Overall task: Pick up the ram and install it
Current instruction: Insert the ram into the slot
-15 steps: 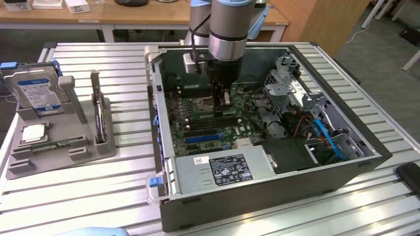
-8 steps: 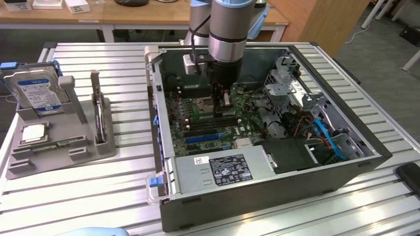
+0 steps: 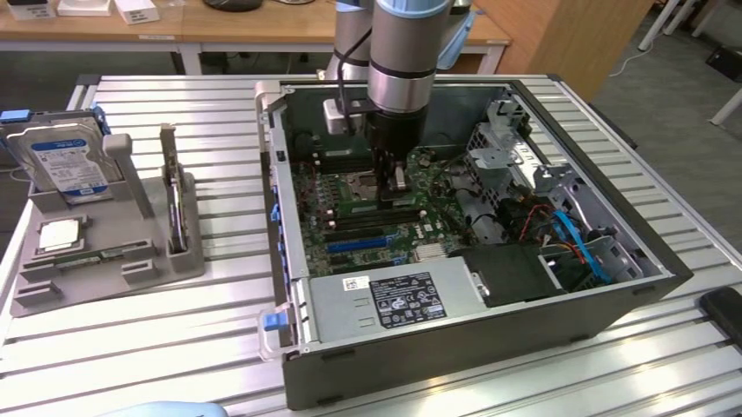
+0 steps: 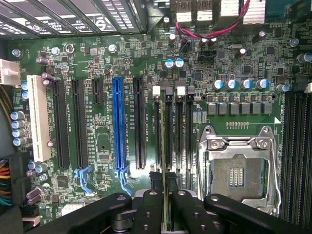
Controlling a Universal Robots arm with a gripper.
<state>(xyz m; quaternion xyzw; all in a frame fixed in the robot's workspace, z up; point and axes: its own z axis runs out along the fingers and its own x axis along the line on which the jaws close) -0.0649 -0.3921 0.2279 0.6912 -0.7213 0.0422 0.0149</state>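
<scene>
Thin green ram [image 4: 165,195] (edge-on)

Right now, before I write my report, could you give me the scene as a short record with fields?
pincer: shut on the ram, down inside the open computer case
ram: held edge-on, in line with the memory slots beside the CPU socket
ram seated: cannot tell
holder: at the exterior view's left of the case, carrying a hard drive and a card with a metal bracket
</scene>
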